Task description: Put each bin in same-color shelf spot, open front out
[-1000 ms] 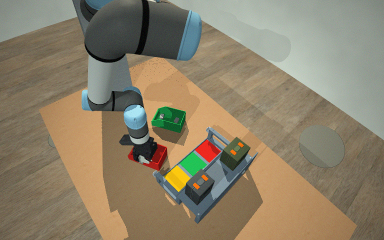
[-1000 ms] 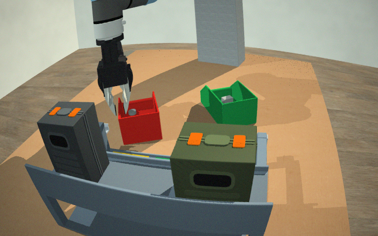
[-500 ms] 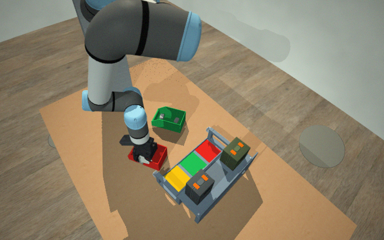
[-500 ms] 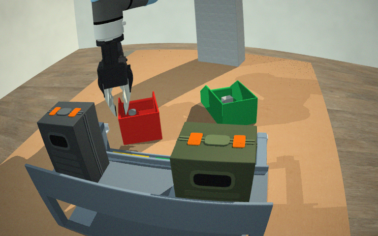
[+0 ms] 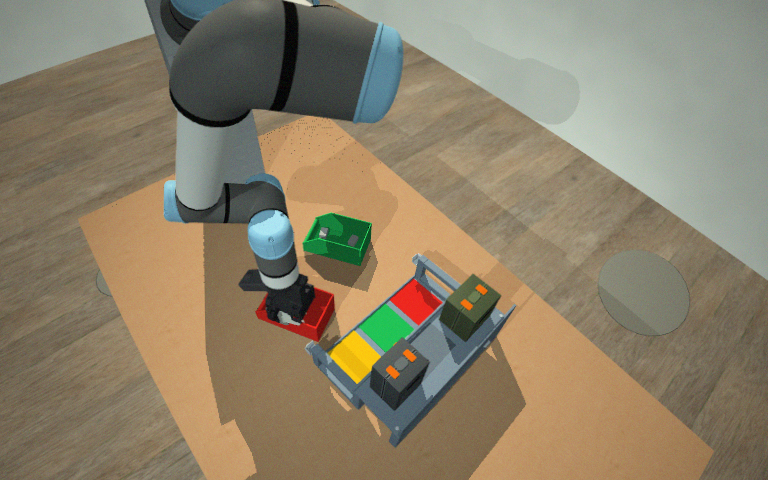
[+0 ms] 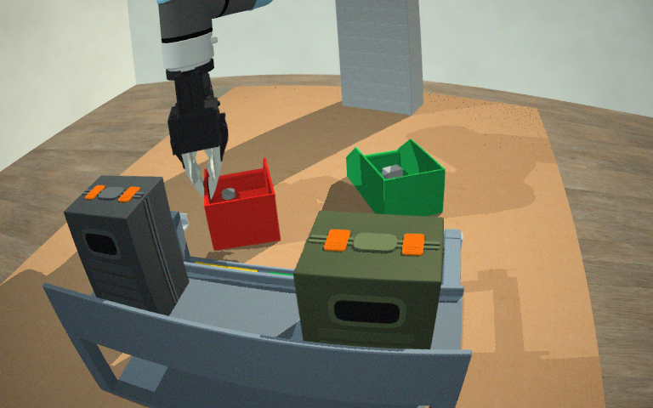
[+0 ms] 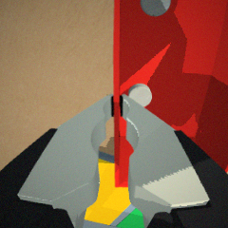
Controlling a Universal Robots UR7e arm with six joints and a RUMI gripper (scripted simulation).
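The red bin (image 5: 310, 330) (image 6: 243, 221) (image 7: 199, 38) stands upright on the table, its full-height back wall toward the shelf. Two round grey parts show in it in the wrist view (image 7: 155, 6) (image 7: 141, 95). My gripper (image 6: 208, 192) (image 7: 117, 96) points down and is shut on the top edge of the red bin's side wall, one finger inside and one outside. The green bin (image 5: 334, 253) (image 6: 414, 192) stands farther back with grey parts (image 5: 323, 232) (image 5: 352, 240) inside. The shelf (image 5: 430, 345) (image 6: 241, 297) has red (image 5: 416, 301), green (image 5: 386, 327) and yellow (image 5: 355, 356) marks, with no bins on them.
A dark grey case (image 5: 399, 373) (image 6: 115, 240) and an olive case (image 5: 470, 308) (image 6: 371, 288) stand on the shelf's upper board, behind the marks. The shelf's raised end frames flank the marks. The robot's grey pedestal (image 6: 377, 57) stands at the table's far side.
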